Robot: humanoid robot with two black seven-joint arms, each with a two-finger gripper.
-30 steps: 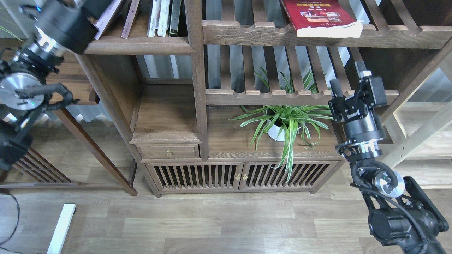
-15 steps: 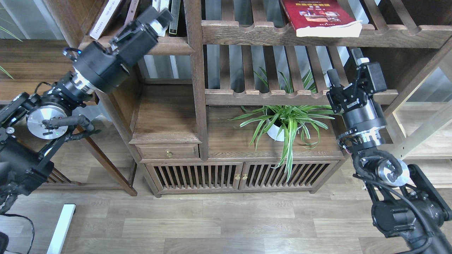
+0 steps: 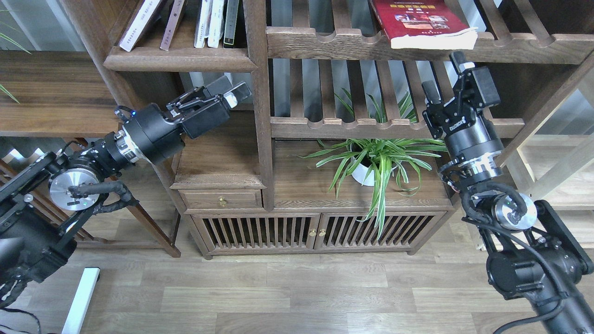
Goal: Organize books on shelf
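You've got the red book [image 3: 420, 21] lying flat on a slatted rail, right of the shelf [image 3: 181, 59]. On that dark-brown shelf: white book [image 3: 139, 23] and maroon one [image 3: 172, 23] leaning right; other books [image 3: 216, 23] stand upright.

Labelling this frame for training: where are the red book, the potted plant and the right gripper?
red book [image 3: 415, 18], head view, on its cover.
potted plant [image 3: 364, 175], head view, on its white pot.
right gripper [image 3: 444, 74], head view, between its fingertips.
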